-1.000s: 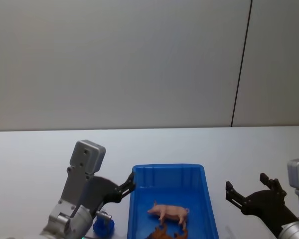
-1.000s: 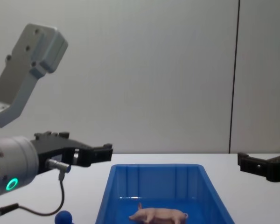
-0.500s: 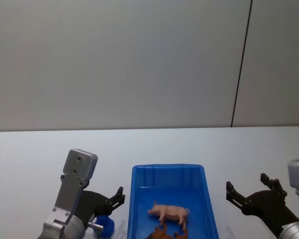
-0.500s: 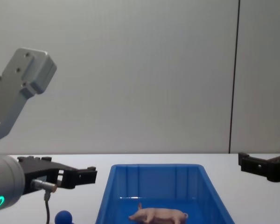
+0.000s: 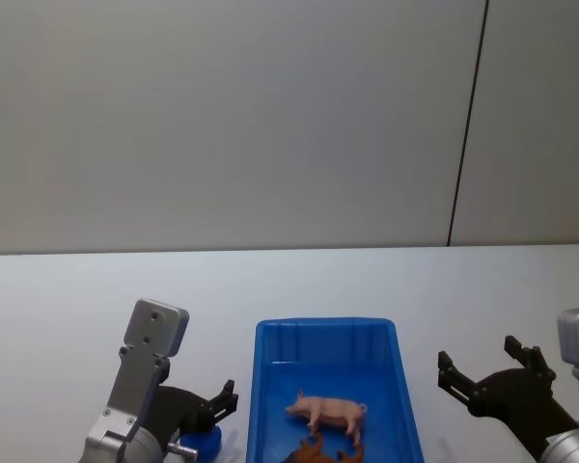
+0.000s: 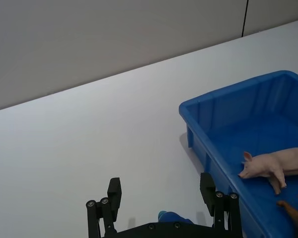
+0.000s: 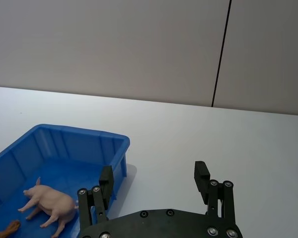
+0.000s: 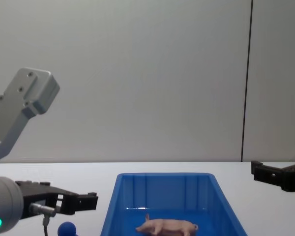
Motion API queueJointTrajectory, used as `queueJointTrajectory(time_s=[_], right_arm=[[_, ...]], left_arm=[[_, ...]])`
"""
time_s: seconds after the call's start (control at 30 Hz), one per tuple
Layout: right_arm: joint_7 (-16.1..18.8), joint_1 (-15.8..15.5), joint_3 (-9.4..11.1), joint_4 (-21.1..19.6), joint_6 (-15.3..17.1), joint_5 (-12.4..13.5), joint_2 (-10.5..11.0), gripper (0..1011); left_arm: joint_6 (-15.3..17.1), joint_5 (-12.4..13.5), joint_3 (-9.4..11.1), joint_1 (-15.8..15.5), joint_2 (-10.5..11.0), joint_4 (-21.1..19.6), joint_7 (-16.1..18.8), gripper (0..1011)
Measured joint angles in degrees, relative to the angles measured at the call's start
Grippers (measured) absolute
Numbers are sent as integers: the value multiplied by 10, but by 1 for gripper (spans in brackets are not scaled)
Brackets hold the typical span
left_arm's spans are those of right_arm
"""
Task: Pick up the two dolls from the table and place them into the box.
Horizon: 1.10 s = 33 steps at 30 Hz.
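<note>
With the pig (image 5: 328, 413) already in the box (image 5: 270, 386), lower your spread-jawed left gripper (image 6: 161, 206) onto the blue doll (image 5: 201, 441) left of the box; right gripper (image 7: 154, 186) idles, unclenched.

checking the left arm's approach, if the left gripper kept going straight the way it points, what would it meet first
Probably the bare table beyond the blue doll, which sits under the palm of the left gripper, beside the box. Depth is unclear.

Box interior partly taken, table around it lying open.
Inside the box (image 5: 326, 333), the pink pig (image 5: 326, 413) and a brown figure (image 5: 323, 451) are crowding the near floor; far end is staying free. Left gripper (image 6: 161, 201) is hovering over the blue doll (image 6: 173, 216) beside box's left wall.
</note>
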Motion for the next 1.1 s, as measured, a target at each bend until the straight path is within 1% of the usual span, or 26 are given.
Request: queueJointTrajectory(time_s=[0.3, 0.57, 0.63, 0.7, 0.73, 0.83, 0.9, 0.93, 1.1], right_arm=[[0, 0, 0, 0, 0, 0, 0, 1001], [0, 0, 0, 0, 0, 0, 0, 1001], [0, 0, 0, 0, 0, 0, 0, 1001], [0, 0, 0, 0, 0, 0, 0, 1001], [0, 0, 0, 0, 0, 0, 0, 1001], [0, 0, 0, 0, 0, 0, 0, 1001], [0, 0, 0, 0, 0, 0, 0, 1001], [0, 0, 0, 0, 0, 0, 0, 1001], [0, 0, 0, 0, 0, 0, 0, 1001]], left_arm=[[19, -3, -2, -1, -5, 13, -12, 1002], [27, -4, -3, -2, -8, 22, -18, 996], [29, -4, -3, -2, -10, 24, -20, 945], [31, -4, -3, -2, -11, 26, -21, 933], [32, -5, -3, -2, -11, 27, -22, 888], [34, -5, -4, -2, -13, 31, -23, 808], [35, -6, -4, -2, -14, 33, -24, 730], [35, -6, -4, -2, -14, 33, -24, 730], [38, -8, -5, -2, -17, 39, -25, 547]])
